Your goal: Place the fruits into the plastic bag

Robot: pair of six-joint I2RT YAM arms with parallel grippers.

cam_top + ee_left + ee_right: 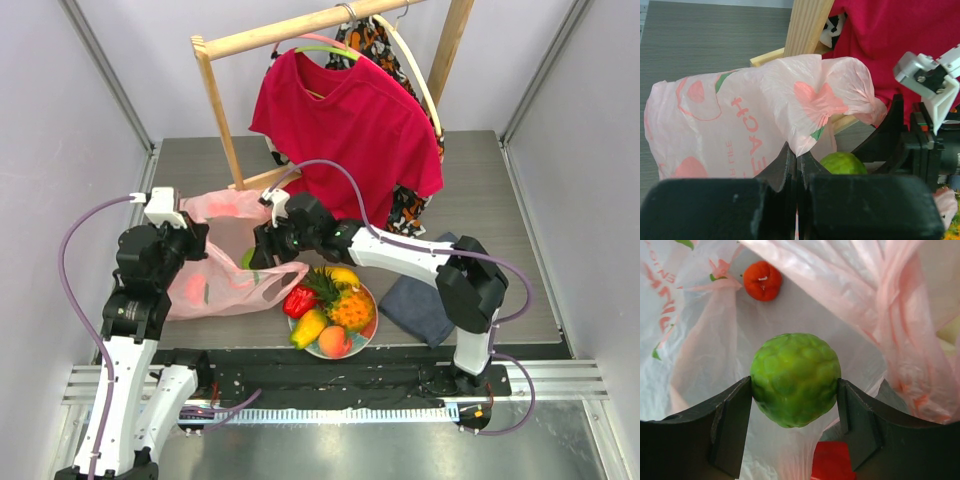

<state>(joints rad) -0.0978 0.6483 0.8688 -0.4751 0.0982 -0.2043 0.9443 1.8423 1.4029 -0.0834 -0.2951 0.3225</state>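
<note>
We see left end effector [797,161] pinched shut on plastic bag [735,120] rim. Right end effector [795,392] grips bumpy green fruit [795,377] at bag mouth. Red fruit [762,281] lies inside beyond it; several fruits [350,308] sit on plate [374,324] to the right of it.

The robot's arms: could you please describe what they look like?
The left arm and right arm both have white link shells and chunky black joint housings. A purple cable trails from each, and the jaws are black, flat-faced wedges. No markings are legible.

From above, the right gripper [257,251] hides most of the bumpy green toy fruit [246,259] at the thin translucent pink plastic bag [228,288]
</note>
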